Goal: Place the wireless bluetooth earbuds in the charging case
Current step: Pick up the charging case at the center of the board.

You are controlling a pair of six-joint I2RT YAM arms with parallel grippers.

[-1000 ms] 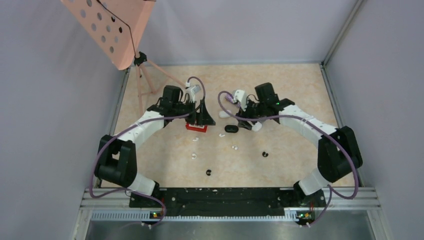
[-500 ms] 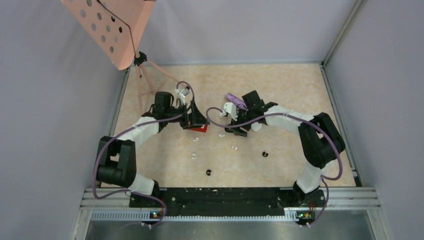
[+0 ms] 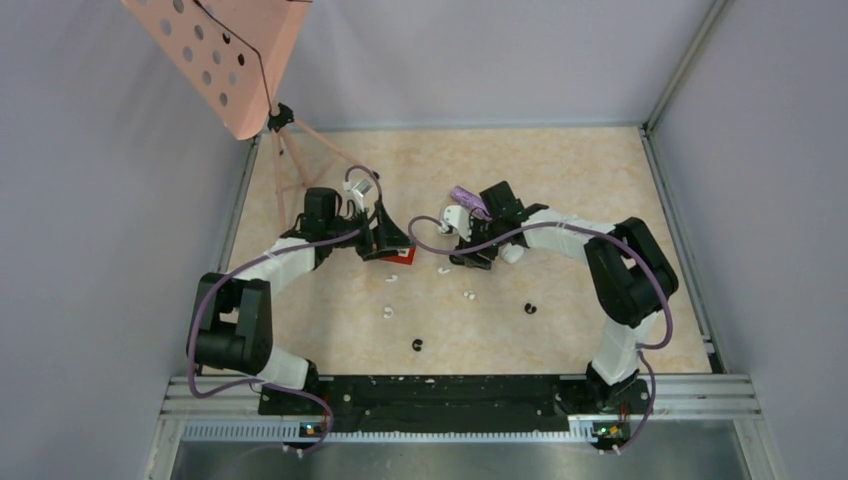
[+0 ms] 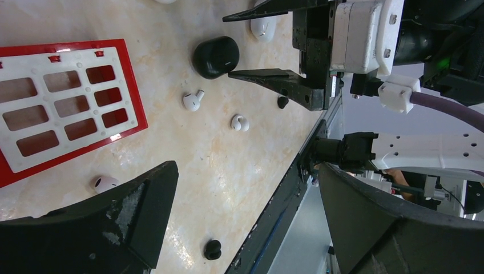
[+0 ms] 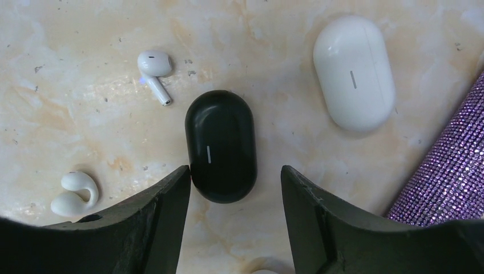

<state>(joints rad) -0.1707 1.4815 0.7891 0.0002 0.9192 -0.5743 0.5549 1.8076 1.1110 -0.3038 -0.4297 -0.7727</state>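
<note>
The black case (image 5: pixel 221 145), judged light, hard and slick, is straddled by the spread right gripper (image 5: pixel 234 174); its narrow sides should be pinched. The left gripper (image 4: pixel 246 168) is seen spread and empty.

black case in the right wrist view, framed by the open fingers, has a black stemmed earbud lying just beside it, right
Not quite. The stemmed earbud beside the black case is white, not black, as the right wrist view shows. The rest holds: the right gripper is open, its fingers framing one end of the case.
</note>
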